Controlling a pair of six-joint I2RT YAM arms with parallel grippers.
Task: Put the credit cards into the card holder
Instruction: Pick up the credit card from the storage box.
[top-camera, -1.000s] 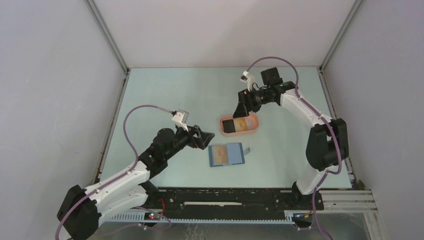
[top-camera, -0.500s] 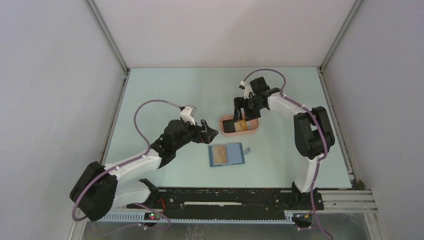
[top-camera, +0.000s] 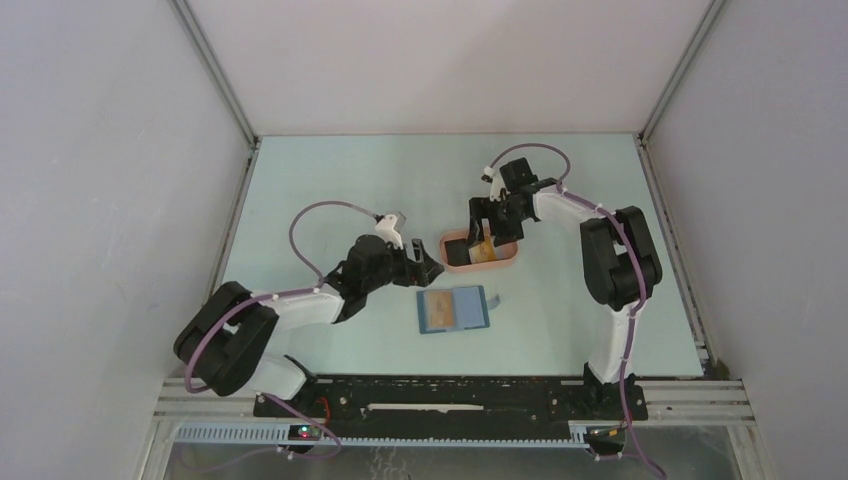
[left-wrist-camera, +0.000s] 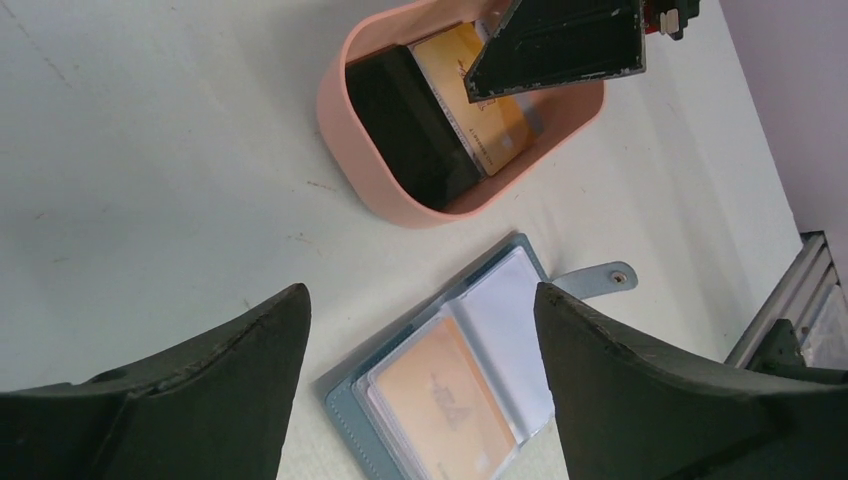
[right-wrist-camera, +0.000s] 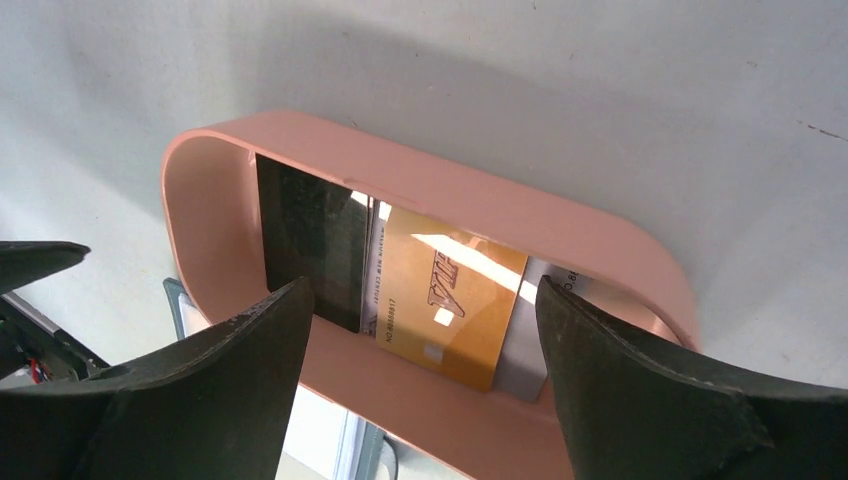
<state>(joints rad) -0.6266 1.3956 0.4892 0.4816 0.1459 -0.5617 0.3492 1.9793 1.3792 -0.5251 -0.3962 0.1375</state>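
The blue card holder lies open on the table, an orange card in its clear sleeve, snap tab to the right. A salmon-pink oval tray holds the credit cards: a black card, a gold card and a pale grey one. My right gripper is open and empty, hanging over the tray with its fingers astride the cards. My left gripper is open and empty, low above the table just left of the tray and above the holder.
The pale green table is walled by grey panels left, right and behind. A black rail runs along the near edge. In the left wrist view the right gripper's dark body overhangs the tray's far side.
My left arm has reached further right, bringing its gripper close to the tray's left end. My right gripper has come down over the tray.
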